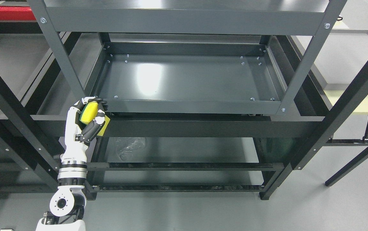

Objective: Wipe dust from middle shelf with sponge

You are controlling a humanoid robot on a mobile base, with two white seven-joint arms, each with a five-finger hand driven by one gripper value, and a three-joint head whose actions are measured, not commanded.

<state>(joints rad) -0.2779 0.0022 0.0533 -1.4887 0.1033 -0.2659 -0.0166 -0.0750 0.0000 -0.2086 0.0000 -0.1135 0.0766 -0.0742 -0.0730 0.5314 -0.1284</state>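
the left hand [89, 117] is curling its fingers [91, 128] around a yellow sponge [89, 113] with a green scouring side, gripping it firmly so that only the yellow face and a green edge are showing between the digits. the hand is sitting just outside the front left corner of the middle shelf [187, 78], at about the height of its front lip [190, 106], beside the grey upright post [62, 61]. whether the sponge is touching the lip or hanging just clear of it is hard to tell from here.

judging by this, the pick-up part is looking done, since the sponge is already in the grasp and raised to shelf height. the wiping itself is looking not yet begun: the sponge is not lying on the tray surface, which is showing bare and glossy with a light glare. what is remaining is getting the sponge over the lip, pressing it down, and sweeping across the tray.

the right arm is not showing anywhere.
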